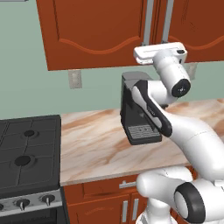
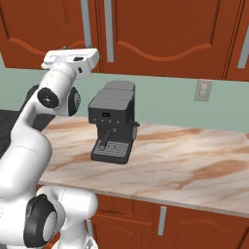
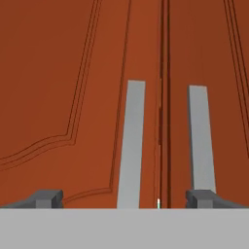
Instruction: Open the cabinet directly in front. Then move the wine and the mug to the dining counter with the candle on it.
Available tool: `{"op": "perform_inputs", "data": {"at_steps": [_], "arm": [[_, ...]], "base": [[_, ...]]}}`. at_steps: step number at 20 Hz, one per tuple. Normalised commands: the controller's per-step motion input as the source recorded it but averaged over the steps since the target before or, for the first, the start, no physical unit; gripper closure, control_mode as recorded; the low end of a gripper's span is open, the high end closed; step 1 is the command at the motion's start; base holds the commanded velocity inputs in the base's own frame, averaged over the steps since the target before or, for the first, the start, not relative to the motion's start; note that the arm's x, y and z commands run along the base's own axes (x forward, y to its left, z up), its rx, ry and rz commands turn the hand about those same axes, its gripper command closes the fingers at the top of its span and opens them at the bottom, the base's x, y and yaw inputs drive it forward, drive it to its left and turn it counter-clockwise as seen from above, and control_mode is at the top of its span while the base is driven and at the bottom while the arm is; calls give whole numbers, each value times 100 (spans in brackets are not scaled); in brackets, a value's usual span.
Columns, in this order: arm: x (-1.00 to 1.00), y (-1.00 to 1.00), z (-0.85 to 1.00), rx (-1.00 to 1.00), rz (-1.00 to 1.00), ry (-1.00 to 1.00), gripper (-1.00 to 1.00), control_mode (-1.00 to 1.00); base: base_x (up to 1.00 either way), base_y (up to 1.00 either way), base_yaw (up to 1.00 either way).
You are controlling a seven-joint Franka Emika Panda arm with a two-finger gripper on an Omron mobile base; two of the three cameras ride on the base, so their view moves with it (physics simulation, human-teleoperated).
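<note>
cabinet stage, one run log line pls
step: open cabinet | doors: shut | gripper: open, facing the two handles, no contact | coffee machine on worktop

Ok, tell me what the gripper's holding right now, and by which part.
Nothing. The gripper is open, facing the closed reddish-brown wooden cabinet doors, its fingertips either side of the left silver bar handle without gripping it.

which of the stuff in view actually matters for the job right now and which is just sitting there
Part of the job:
- cabinet, doors closed
- its two bar handles, side by side at the door seam
- gripper, open, facing the handles

Just there:
- coffee machine on the worktop
- cooktop
- wall outlet
- base cabinets below
</note>
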Motion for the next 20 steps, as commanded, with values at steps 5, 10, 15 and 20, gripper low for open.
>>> {"op": "perform_inputs", "data": {"at_steps": [5,10,15,20], "arm": [[26,0,0,0,-1,0,-100,-100],[30,0,0,0,0,0,-100,-100],[32,0,0,0,0,0,-100,-100],[31,0,0,0,0,0,-100,-100]], "base": [[0,0,0],[0,0,0],[0,0,0],[0,0,0]]}}
